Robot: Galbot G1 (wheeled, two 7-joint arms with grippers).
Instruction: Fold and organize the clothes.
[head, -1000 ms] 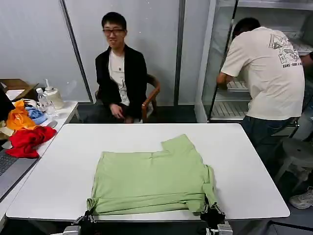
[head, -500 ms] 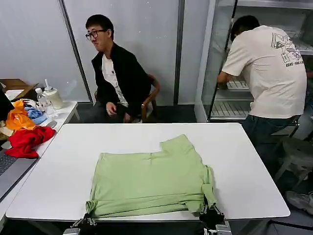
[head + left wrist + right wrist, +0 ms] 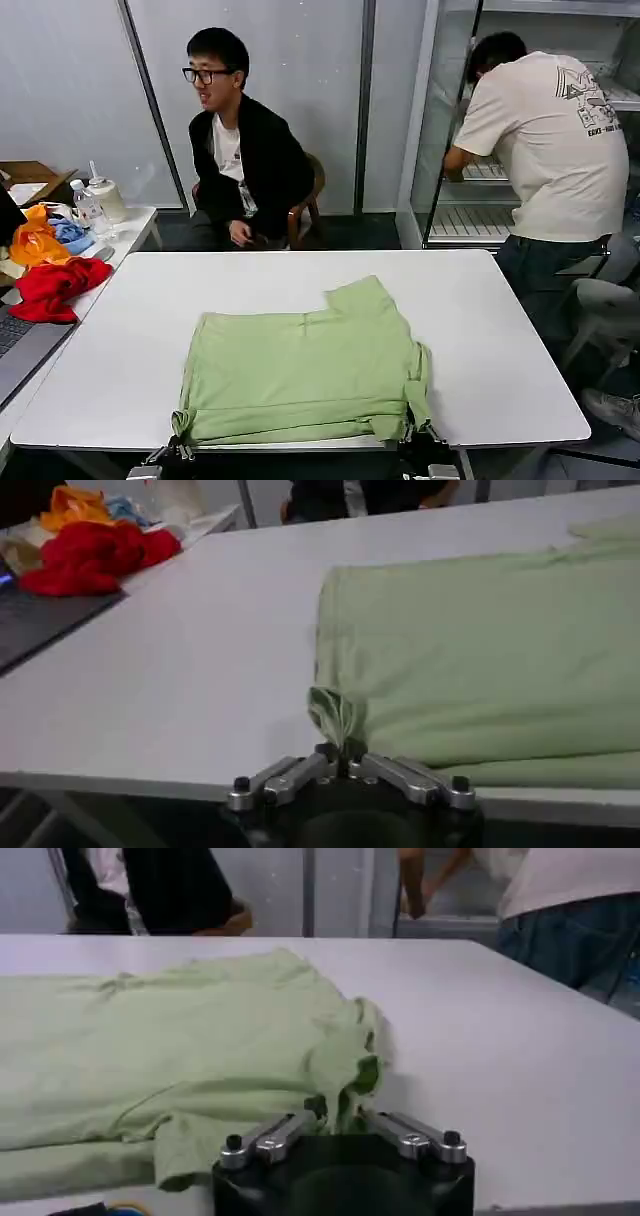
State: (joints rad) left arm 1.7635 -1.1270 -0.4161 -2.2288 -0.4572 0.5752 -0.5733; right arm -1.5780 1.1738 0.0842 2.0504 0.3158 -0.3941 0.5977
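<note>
The left gripper [image 3: 345,755] is clamped on a bunched corner of the soft light green short-sleeved shirt [image 3: 305,375], the cloth rising in a small peak between its closed metal fingers [image 3: 283,776]. The right gripper [image 3: 335,1120] pinches the shirt's other near corner the same way, a twisted fold standing up from its fingers [image 3: 275,1136].

In the head view both grippers, left [image 3: 178,452] and right [image 3: 417,447], sit at the near edge of the white rounded-corner table [image 3: 500,330], with the shirt's front hem lying just inside that edge. The shirt is folded into a rough rectangle on the near half of the table, one sleeve jutting toward the far side. Bare tabletop lies open on the left, on the right and beyond the shirt to the far edge.

The left wrist view shows the shirt's straight side edge and, well apart across bare table, the heap of red, orange and blue garments [image 3: 90,542]; the head view places that heap [image 3: 50,265] on a separate side table at the robot's left. The right wrist view shows the rumpled right corner and clear table beyond it.

Against a second ago, the left gripper has barely moved and the right has shifted only a little, and the shirt's near hem has stayed about where it was.
</note>
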